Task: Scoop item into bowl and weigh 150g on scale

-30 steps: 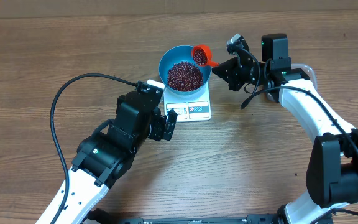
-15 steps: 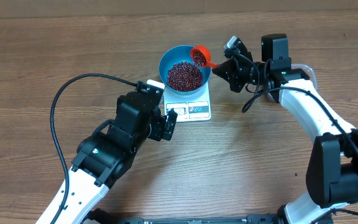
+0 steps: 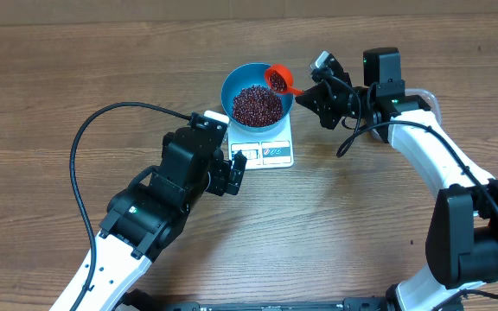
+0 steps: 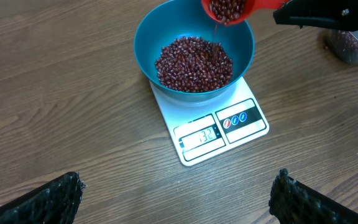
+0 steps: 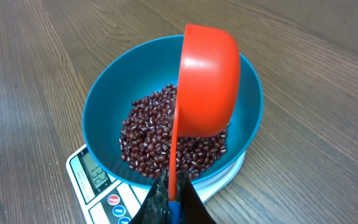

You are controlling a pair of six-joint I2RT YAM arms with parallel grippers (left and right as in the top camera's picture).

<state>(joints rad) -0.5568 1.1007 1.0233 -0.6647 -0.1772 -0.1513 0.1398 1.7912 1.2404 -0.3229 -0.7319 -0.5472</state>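
A blue bowl [image 3: 236, 85] of red beans [image 3: 257, 105] sits on a white scale [image 3: 275, 154]; in the left wrist view the scale's display [image 4: 200, 135] reads about 132. My right gripper [image 3: 311, 91] is shut on the handle of an orange scoop [image 3: 278, 78], tilted over the bowl's right rim with beans still in it. In the right wrist view the scoop [image 5: 207, 81] hangs above the bowl [image 5: 104, 99], handle pinched between the fingers [image 5: 160, 202]. My left gripper [image 3: 236, 171] stands open just left of the scale, its fingertips [image 4: 61, 193] wide apart.
A clear container holding more beans [image 4: 352, 46] stands to the right of the scale, partly behind the right arm. A black cable [image 3: 102, 121] loops over the table at left. Bare wood lies in front of the scale.
The scoop has tipped further over the bowl's rim. The left arm has not moved.
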